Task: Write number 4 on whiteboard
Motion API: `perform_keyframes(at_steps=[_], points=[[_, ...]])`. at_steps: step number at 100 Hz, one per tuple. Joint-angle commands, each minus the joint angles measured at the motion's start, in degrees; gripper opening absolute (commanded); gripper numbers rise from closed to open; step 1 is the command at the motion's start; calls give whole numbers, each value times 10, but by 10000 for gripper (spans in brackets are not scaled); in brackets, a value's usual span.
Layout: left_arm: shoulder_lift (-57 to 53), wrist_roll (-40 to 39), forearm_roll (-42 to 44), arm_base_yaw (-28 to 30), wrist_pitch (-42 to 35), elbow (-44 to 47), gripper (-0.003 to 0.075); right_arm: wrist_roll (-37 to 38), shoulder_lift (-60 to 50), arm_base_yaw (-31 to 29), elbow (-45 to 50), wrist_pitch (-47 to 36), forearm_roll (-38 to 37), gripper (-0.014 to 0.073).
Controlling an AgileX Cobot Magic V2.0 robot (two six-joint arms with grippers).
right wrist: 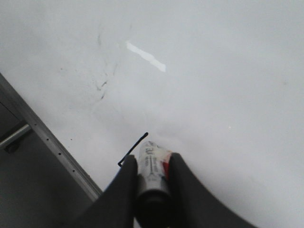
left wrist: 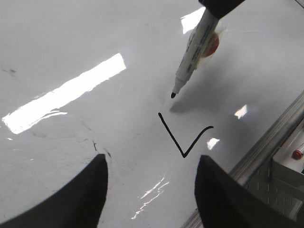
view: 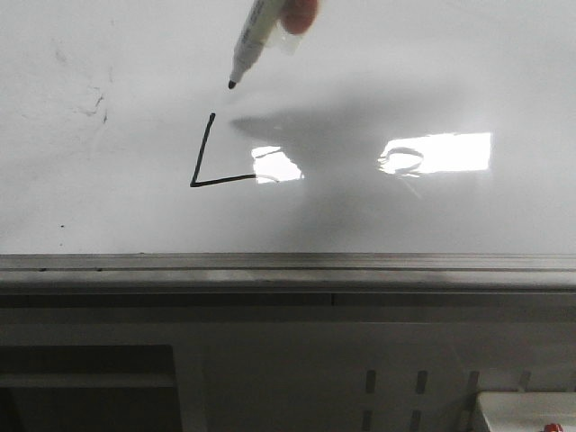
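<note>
Number 4 (view: 209,160) half drawn at whiteboard (view: 108,207) centre: slanted stroke and crossbar done, vertical tail left. Marker (view: 255,40) pinched by right pincer (right wrist: 153,173), tip lifted at 12 o'clock of strokes. Left pincer (left wrist: 151,190) spread, idle.

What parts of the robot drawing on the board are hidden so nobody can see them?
- Marker: front view's top edge cuts off its upper part and the right gripper holding it.
- Marker tip: right wrist view, hidden behind the marker's own body.
- Number 4: right wrist view shows only part; marker covers the rest.
- Left gripper: left wrist view's bottom edge crops the fingers.
</note>
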Motion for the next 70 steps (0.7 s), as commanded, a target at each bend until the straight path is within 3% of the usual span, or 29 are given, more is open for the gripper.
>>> perform_keyframes(at_steps=[1,33,57,70], points=[[-1,-4,-10,-1,-39,-16,379,-5,2,-9,-21,-39,-8,-64],[-1,-4,-10,-1,-39,-16,379,-5,14,9,35,19,28,-64],[1,-4,2,-7,-39,-16,379,-5,4,35,43,-14,29,-64],[36,-4,37,-42,-59,-16,379,-5,-7,69,24,-14,29,-64]])
